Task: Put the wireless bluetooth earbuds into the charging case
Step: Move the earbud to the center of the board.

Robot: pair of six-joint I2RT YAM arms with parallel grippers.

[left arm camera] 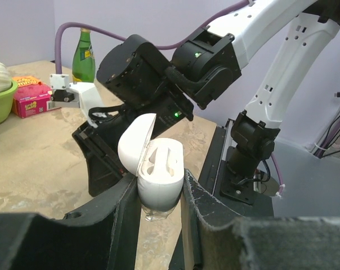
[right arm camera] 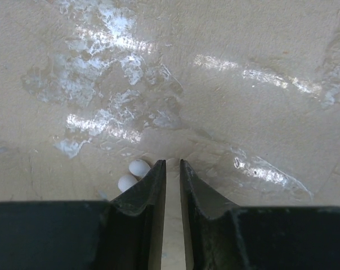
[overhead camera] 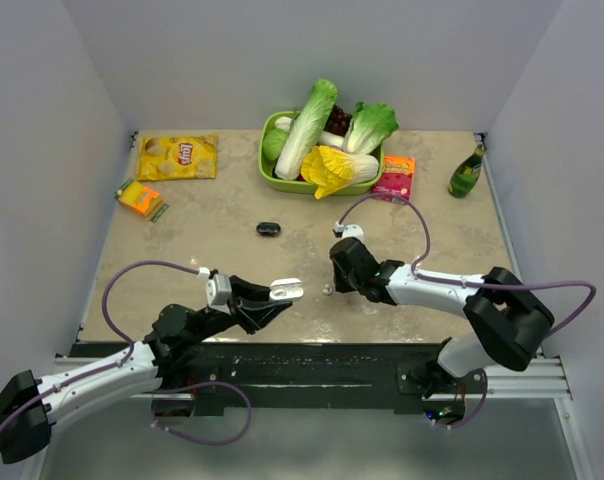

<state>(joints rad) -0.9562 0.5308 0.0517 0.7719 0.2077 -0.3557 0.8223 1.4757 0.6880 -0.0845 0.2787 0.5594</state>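
Left gripper [left arm camera: 159,181]: clamped on the charging case [left arm camera: 157,169], one finger on each flank of the lower shell. Lid is hinged open and leans toward 11 o'clock in the left wrist view, with the inner sockets showing. No print readable on the case. Overhead, the case is at 6 o'clock on the table [overhead camera: 202,240], by the near edge.

Right gripper [right arm camera: 173,164]: jaws barely parted, a thin slit with only tabletop showing through it, nothing gripped. Tips point down at the table.

Earbuds [right arm camera: 137,167]: two small white rounded pieces lying together on the table. They sit right against the outer side of one finger, at 9 o'clock from the tips in the right wrist view. Overhead they are a tiny pale speck at 5 o'clock on the table, just beside the case and at 3 o'clock from it.

Text check:
- Yellow chip bag [overhead camera: 178,156] at 10 o'clock: red "Lay's" logo.
- Pink box [overhead camera: 394,177] at 1 o'clock: yellow lettering, too small to read in either view.
- Green bottle [overhead camera: 467,172] at 2 o'clock: upright, yellow label, wording not legible.
- Orange pack [overhead camera: 140,198] between 9 and 10 o'clock: print too small to read.

Green basket [overhead camera: 282,184] at 12 o'clock is piled with leafy greens. Small dark object [overhead camera: 268,229] near centre, can't tell what it is.
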